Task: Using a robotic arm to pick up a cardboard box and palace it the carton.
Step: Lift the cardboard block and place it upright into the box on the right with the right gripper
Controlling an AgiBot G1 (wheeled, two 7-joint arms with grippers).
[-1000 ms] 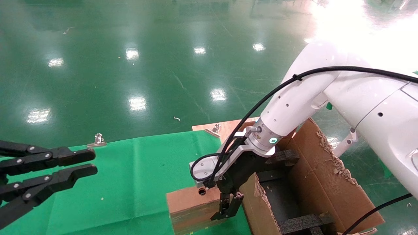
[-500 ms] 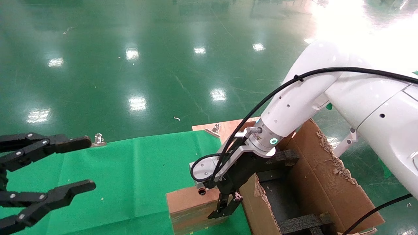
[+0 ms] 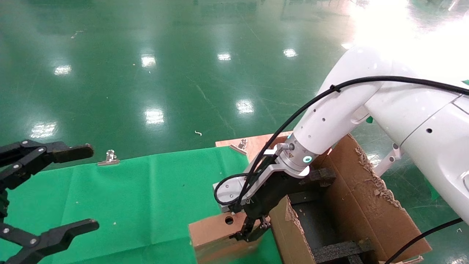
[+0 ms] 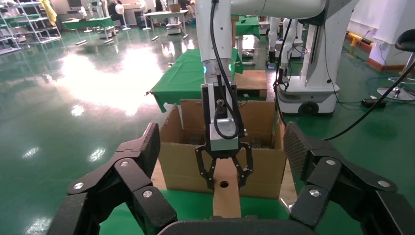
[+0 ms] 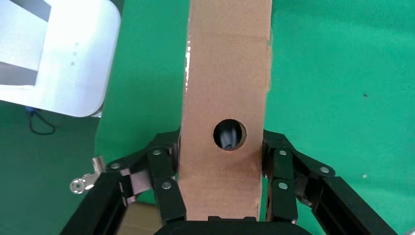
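The right gripper is closing on the cardboard box: we see its black fingers at both long sides of the box, just beside the round hole in the top face, so the tool is about to clamp the box. We locate the box at the near edge of the green cloth, immediately beside the outer wall of the carton, whose ragged flaps stand open and whose interior holds black foam blocks. We note the robotic arm reaching down over the carton's far left corner, with its black cable looping to the silver camera block and a ring glowing at the wrist. In the left wrist view we see the same gripper from the front, the box standing between the two finger sets before the carton. We find the left gripper held over the far left of the cloth, well apart from the box, with its jaws spread wide and holding nothing. We also see a metal clip at the cloth's far edge.
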